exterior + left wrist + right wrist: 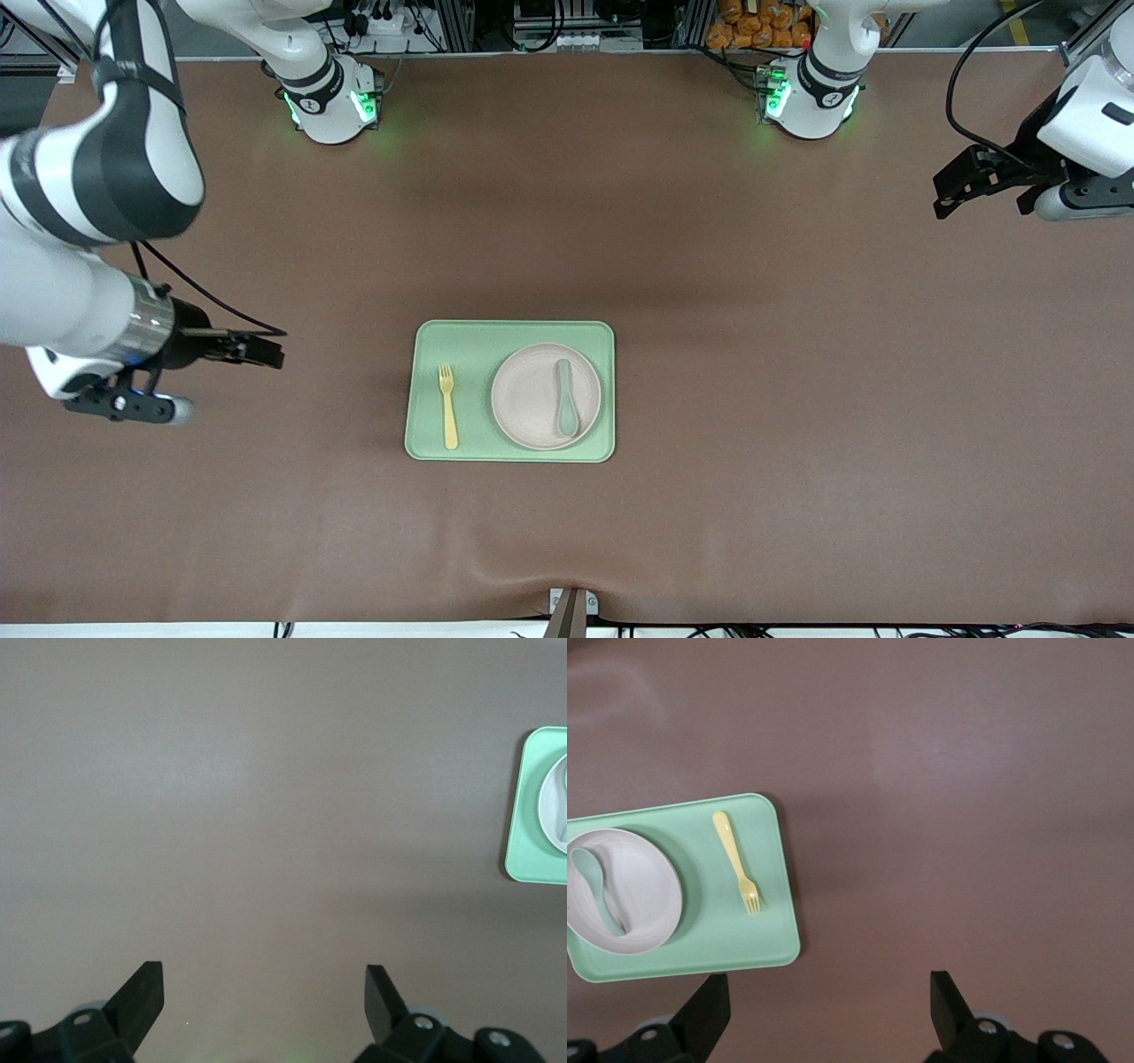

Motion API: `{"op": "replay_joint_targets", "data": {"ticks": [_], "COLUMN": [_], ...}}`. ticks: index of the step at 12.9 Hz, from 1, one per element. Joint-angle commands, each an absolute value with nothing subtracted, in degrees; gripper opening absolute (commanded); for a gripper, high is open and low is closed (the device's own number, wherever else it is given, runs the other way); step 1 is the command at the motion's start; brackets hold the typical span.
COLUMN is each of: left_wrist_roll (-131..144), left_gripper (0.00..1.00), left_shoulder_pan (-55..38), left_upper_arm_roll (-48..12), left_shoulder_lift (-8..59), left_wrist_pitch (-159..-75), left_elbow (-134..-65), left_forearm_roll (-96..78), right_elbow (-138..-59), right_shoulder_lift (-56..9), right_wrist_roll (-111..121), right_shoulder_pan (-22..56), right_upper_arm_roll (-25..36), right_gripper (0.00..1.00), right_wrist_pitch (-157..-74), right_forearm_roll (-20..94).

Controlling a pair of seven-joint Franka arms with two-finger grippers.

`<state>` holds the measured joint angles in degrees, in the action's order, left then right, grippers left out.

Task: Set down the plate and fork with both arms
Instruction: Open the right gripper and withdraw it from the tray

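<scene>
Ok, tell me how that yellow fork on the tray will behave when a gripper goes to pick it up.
The fork looks like thin plastic, so it is probably light and fairly stiff. It lies flat on the smooth green tray, beside the plate, so it may skid or pivot if nudged. Its slim handle leaves little to pinch, so it could twist in the fingers.
</scene>
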<state>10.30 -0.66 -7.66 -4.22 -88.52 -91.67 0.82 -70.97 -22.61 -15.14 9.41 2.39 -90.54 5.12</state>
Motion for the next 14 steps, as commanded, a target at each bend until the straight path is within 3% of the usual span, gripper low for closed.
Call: {"op": "replay_joint_targets", "data": {"ticks": [1, 8, 14], "left_wrist_roll": [9.32, 9.23, 9.14], "left_gripper": [1.00, 1.00, 1.00], "left_shoulder_pan": [0.09, -0.62, -0.26], "left_upper_arm_roll": [-8.96, -8.35, -8.26], "left_shoulder_lift": [-5.89, -6.15, -5.54], "left_wrist_pitch": [-88.51, -88.51, -89.03], "left_elbow": [-93.16, -93.34, -92.72], "left_forearm_roll": [0.70, 0.97, 1.67], "right_elbow": [-74.78, -84.28, -87.19], "right_shoulder_lift": [-16.37, -5.11, -2.29], "right_wrist_roll": [-16.00, -13.89, -2.46], "right_shoulder_pan": [8.61, 4.93, -0.44], "right_upper_arm_roll": [1.76, 1.58, 1.58], "right_gripper": [1.00, 1.00, 1.00], "right_wrist_pitch": [-89.65, -89.38, -89.91], "right_forearm_roll": [3.34, -1.05, -0.26]}}
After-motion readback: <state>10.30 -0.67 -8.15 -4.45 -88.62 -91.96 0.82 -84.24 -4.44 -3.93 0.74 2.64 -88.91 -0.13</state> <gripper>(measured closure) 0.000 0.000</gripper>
